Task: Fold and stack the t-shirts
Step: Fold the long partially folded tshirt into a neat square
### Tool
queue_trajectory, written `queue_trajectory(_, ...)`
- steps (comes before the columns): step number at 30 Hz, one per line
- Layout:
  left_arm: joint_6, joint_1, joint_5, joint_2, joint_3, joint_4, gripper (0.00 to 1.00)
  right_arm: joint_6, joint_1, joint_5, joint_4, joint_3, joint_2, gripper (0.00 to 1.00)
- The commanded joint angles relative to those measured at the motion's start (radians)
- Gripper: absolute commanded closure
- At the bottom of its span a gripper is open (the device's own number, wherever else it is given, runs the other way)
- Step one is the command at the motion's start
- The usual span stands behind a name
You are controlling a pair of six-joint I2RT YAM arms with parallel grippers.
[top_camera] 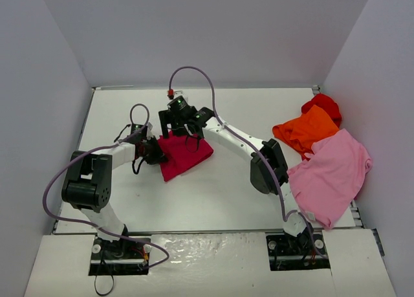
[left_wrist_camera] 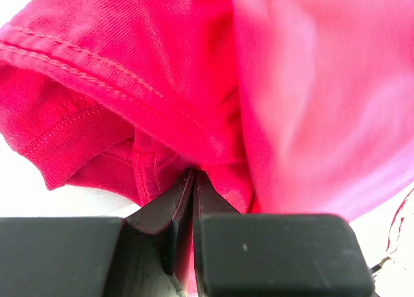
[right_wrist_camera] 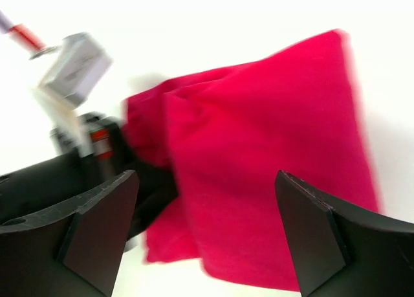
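The crimson t-shirt [top_camera: 184,156] lies folded into a small rectangle at the middle of the table. My left gripper [top_camera: 157,152] is at its left edge, shut on a fold of the crimson cloth [left_wrist_camera: 162,116]. My right gripper [top_camera: 184,123] hovers open just above the shirt's far edge; the wide-apart fingers [right_wrist_camera: 97,226] frame the crimson shirt [right_wrist_camera: 272,167], with the left gripper's black body showing behind it. The light pink t-shirt [top_camera: 333,171], the orange t-shirt [top_camera: 305,130] and the bright red t-shirt [top_camera: 323,105] lie in a loose overlapping heap at the right.
Grey walls enclose the white table [top_camera: 220,193] on three sides. Purple cables loop over both arms [top_camera: 194,70].
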Motion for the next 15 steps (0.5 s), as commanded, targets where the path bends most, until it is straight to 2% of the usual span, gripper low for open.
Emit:
queue_trajectory(1, 0.020, 0.002, 0.003, -0.011, 0.016, 0.022, 1.00, -0.066, -0.005, 0.296, -0.010, 0.031, -0.098, 0.16)
queue_trajectory(6, 0.013, 0.003, 0.016, 0.011, 0.023, 0.036, 1.00, -0.077, 0.009, 0.292, -0.056, -0.044, -0.165, 0.19)
queue_trajectory(10, -0.005, 0.001, 0.030, 0.024, 0.011, 0.066, 1.00, -0.092, 0.054, 0.302, -0.084, -0.120, -0.150, 0.24)
queue_trajectory(15, -0.019, 0.003, 0.034, 0.024, -0.005, 0.084, 1.00, -0.091, 0.114, 0.277, -0.096, -0.071, -0.084, 0.28)
